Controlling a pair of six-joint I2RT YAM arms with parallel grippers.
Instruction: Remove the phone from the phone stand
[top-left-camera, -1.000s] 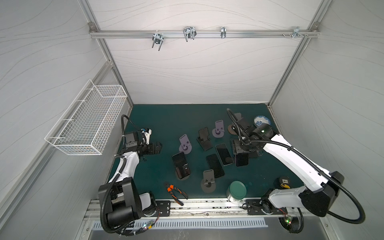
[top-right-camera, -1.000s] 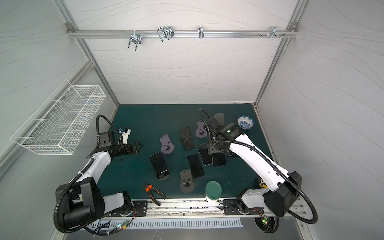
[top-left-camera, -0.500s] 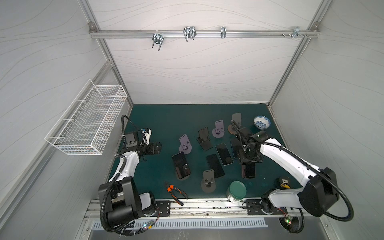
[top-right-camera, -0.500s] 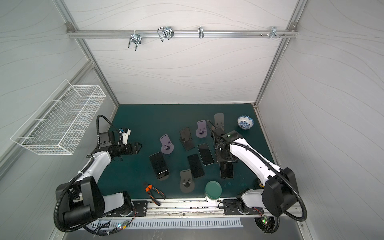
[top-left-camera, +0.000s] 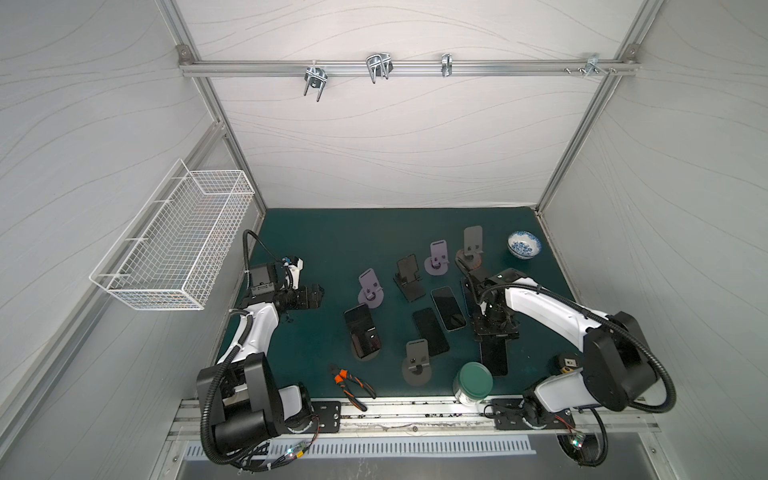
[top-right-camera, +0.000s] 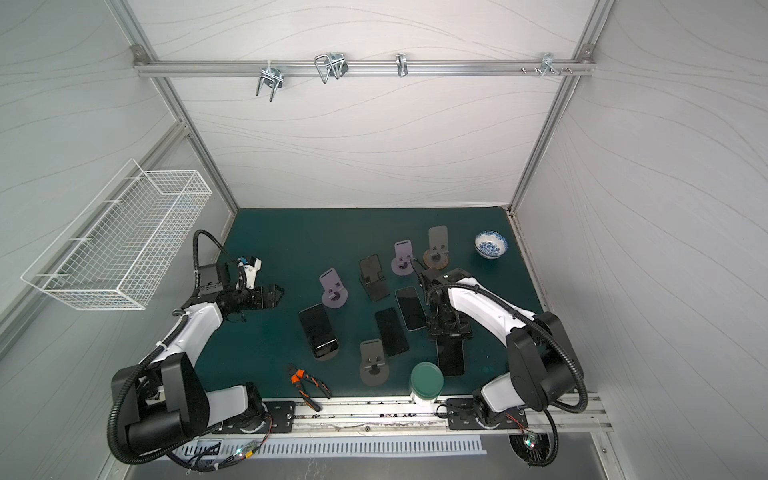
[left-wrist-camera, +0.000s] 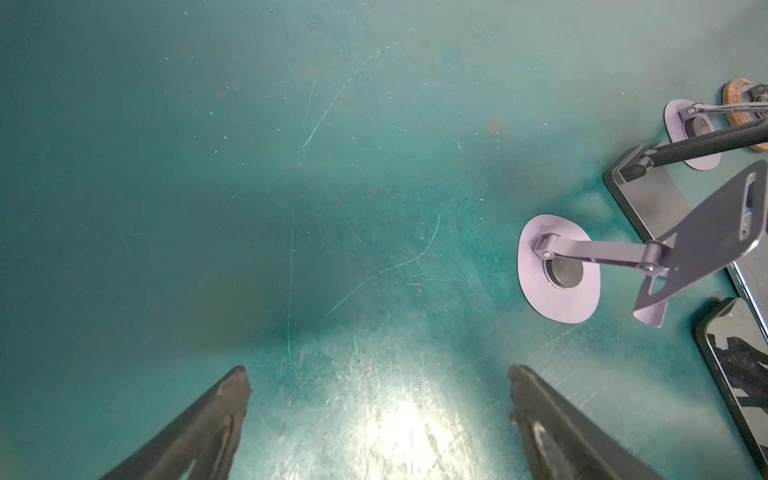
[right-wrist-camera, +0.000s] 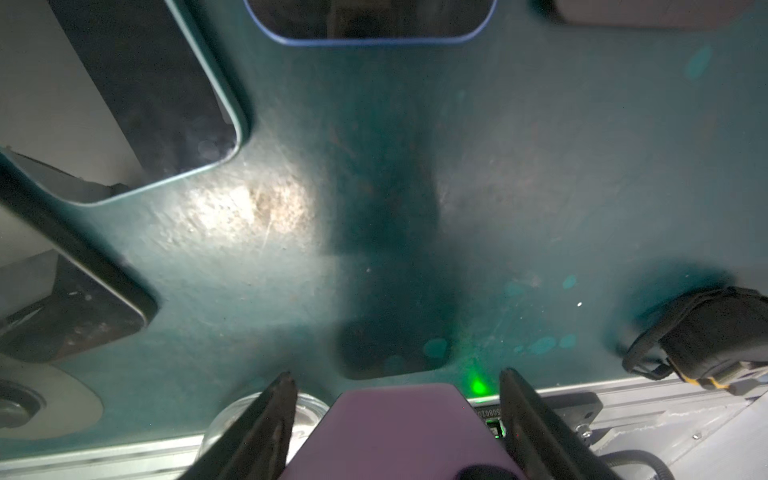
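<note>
Nearest, along the front rail, a green-lidded jar (top-left-camera: 472, 380), orange-handled pliers (top-left-camera: 349, 384) and a tape measure (top-left-camera: 567, 362) sit on the green worktop (top-left-camera: 332, 237). Just behind the jar, the right tool (top-left-camera: 496, 332) pinches the phone (top-left-camera: 494, 359) by its long edges, clear of every stand, with its free end pointing at the rail. The right wrist view shows its purple back between the fingers (right-wrist-camera: 266, 424). Level with it, a dark stand (top-left-camera: 417, 353) is bare and a second phone (top-left-camera: 362, 330) sits further left. Deeper in, a blue-edged phone (top-left-camera: 448, 308) and a black phone (top-left-camera: 430, 331) lie flat, side by side. Off to the left, the left tool (top-left-camera: 314, 296) hangs over bare mat, jaws spread and holding nothing. Beyond are a lilac stand (top-left-camera: 370, 286), a black folding stand (top-left-camera: 409, 276) and the grey stand on a wooden base (top-left-camera: 473, 241), all bare. A blue-and-white bowl (top-left-camera: 524, 245) sits at the far right.
</note>
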